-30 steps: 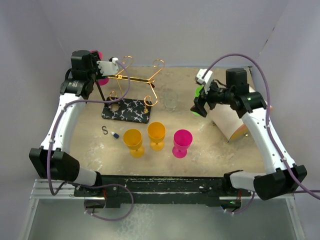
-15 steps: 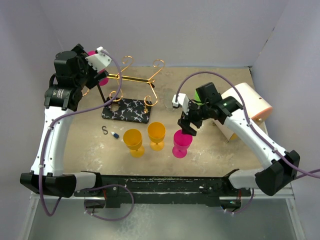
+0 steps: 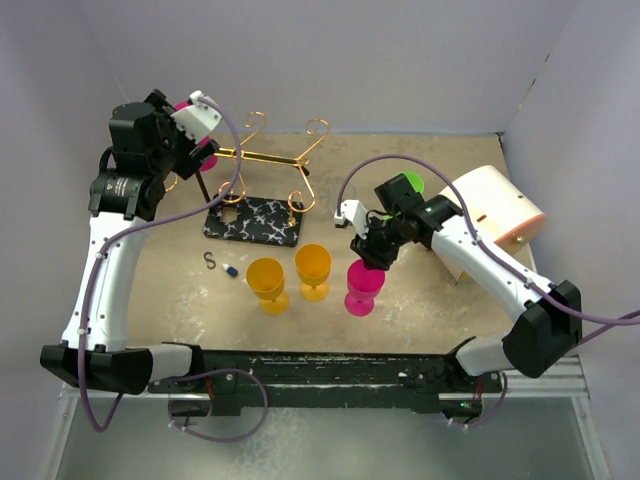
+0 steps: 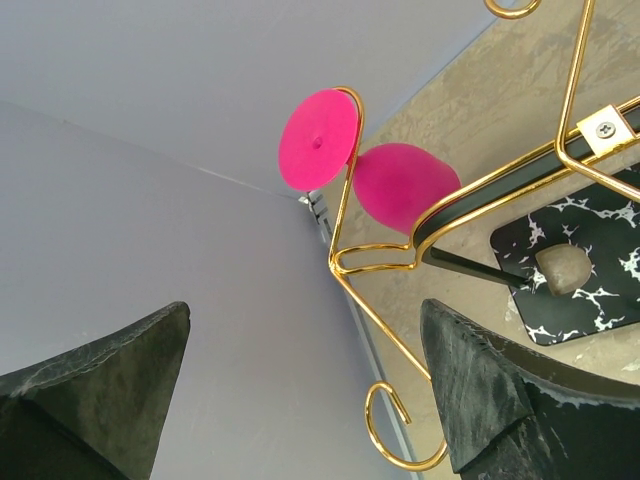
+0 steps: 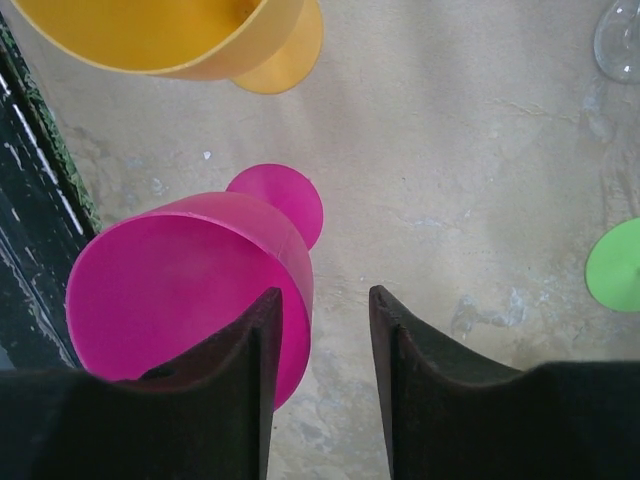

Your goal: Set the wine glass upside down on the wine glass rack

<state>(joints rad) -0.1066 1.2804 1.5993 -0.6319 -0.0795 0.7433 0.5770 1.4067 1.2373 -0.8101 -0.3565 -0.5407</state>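
Note:
The gold wire wine glass rack [image 3: 270,158] stands on its black marbled base [image 3: 252,220] at the back left. A pink wine glass [image 4: 400,185] hangs upside down from the rack's far-left arm, with its foot [image 4: 318,140] on top. My left gripper [image 4: 305,310] is open and empty, just short of that arm's curl. A second pink wine glass [image 3: 365,283] stands upright at the front centre. My right gripper [image 5: 322,295] hangs over this upright glass [image 5: 180,290] with a narrow gap. One finger is inside the bowl and the other outside the rim.
Two yellow glasses [image 3: 267,280] [image 3: 313,268] stand left of the upright pink one. A clear glass [image 5: 620,40] and a green one [image 3: 405,185] sit behind my right arm. A beige box [image 3: 495,215] lies at the right. A small S-hook [image 3: 209,260] lies near the base.
My right arm swung from the back right down onto the upright pink glass, its jaws narrowing. My left gripper opened wide and drew back from the rack's left arm.

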